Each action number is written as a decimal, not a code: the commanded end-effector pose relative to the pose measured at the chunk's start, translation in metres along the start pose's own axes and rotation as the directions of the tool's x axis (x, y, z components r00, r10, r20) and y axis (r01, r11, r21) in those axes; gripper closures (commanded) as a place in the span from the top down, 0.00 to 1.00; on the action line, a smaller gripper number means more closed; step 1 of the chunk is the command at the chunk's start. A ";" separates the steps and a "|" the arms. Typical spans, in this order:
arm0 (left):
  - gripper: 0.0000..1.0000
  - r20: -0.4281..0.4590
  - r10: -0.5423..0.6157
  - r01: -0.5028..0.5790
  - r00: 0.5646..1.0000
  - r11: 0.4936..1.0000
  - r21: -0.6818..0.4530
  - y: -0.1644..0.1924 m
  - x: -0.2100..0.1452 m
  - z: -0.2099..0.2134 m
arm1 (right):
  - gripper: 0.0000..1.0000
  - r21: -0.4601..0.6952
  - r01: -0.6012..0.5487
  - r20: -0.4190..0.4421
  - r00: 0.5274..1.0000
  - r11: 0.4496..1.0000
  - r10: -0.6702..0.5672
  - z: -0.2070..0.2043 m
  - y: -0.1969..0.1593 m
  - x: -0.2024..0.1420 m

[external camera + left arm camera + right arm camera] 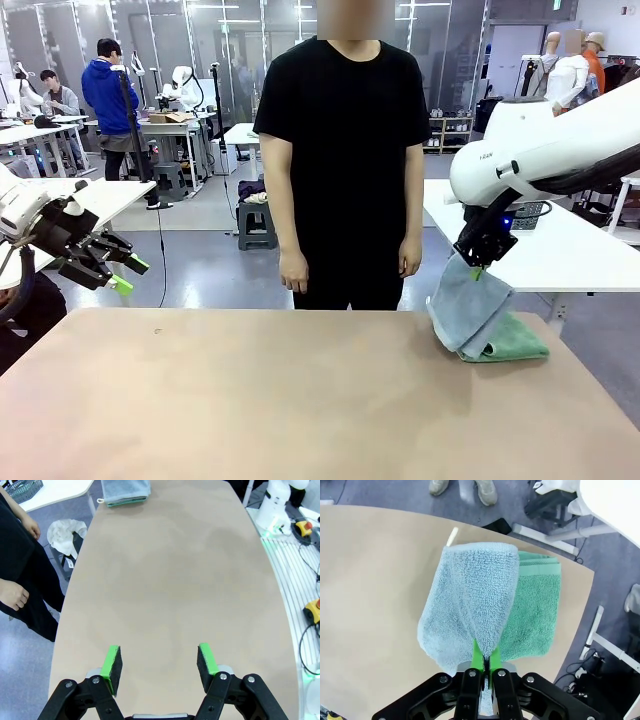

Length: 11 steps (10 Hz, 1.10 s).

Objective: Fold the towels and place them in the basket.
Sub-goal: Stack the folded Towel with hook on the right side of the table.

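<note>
Right grip: I have the right gripper (484, 662) clenched on a pinch of the grey-blue towel (465, 605), its green pads pressed together with terry between them.
Towel position: it hangs from the fingertips and drapes down onto the green towel (535, 610), which lies flat on the table (250, 400) just beyond and to one side of the fingers.
Left grip: the left gripper (160, 667) is released, jaws wide, nothing between them, bare tabletop ahead.
Basket: I see one on the white table behind the right gripper.
Risk 1: the pinch is narrow; I judge the heavy loop could slide out if I swing fast.
Risk 2: dragging terry may catch the green towel below and undo its fold.
Materials: both towels are thick, looped, soft, with hemmed edges; the table is smooth, matte, tan.
</note>
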<state>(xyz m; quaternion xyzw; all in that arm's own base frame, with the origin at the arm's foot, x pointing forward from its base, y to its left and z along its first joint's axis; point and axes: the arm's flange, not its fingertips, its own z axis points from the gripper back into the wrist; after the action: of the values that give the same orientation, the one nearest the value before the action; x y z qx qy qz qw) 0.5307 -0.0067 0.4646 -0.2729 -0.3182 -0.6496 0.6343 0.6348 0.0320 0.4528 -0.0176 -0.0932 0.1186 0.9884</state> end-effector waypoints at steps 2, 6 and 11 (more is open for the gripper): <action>0.76 -0.002 -0.002 0.002 1.000 1.000 0.003 0.000 0.000 0.000 | 0.06 0.069 -0.037 -0.023 0.999 0.997 0.039 -0.027 -0.037 0.014; 0.76 -0.002 -0.002 0.002 1.000 1.000 0.003 0.000 0.000 0.000 | 0.06 0.127 0.030 -0.037 0.999 0.992 -0.026 -0.053 -0.080 0.024; 0.76 -0.002 -0.002 0.002 1.000 1.000 0.003 0.000 0.000 0.000 | 0.06 0.178 0.174 -0.082 0.983 0.969 -0.161 -0.075 -0.107 0.003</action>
<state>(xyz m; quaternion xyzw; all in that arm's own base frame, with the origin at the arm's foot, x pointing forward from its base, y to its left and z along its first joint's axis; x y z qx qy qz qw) 0.5307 -0.0067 0.4646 -0.2729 -0.3182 -0.6496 0.6343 0.6788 -0.0685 0.3866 0.0649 -0.0520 0.0634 0.9945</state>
